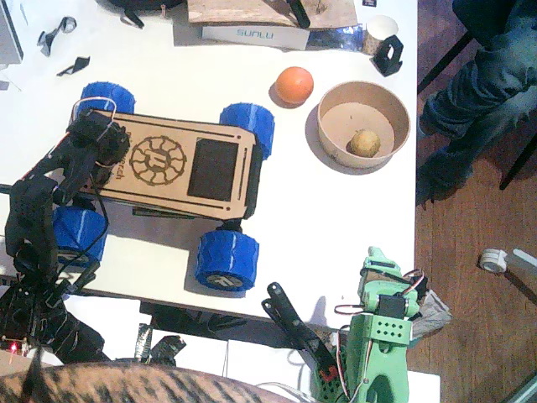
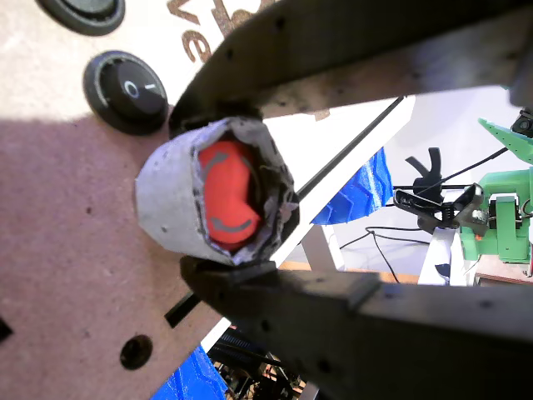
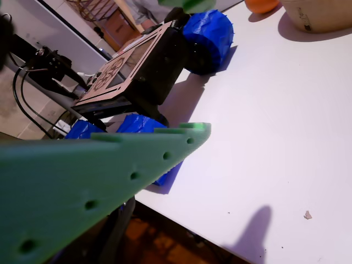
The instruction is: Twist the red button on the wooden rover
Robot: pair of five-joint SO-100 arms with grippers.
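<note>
Both jaws of the black left gripper (image 2: 237, 187) sat clamped on opposite sides of the red button (image 2: 226, 192), its axis standing up from the left end of the wooden rover (image 1: 168, 164), while the green right gripper (image 1: 376, 260) rested well apart, its state unclear.

A green plastic gripper finger (image 3: 104, 181) with small holes is seen across the lower left. The flat plywood wooden rover (image 3: 132, 66) with chunky blue wheels (image 3: 209, 33) is set near the white table's (image 3: 275, 137) edge.
</note>
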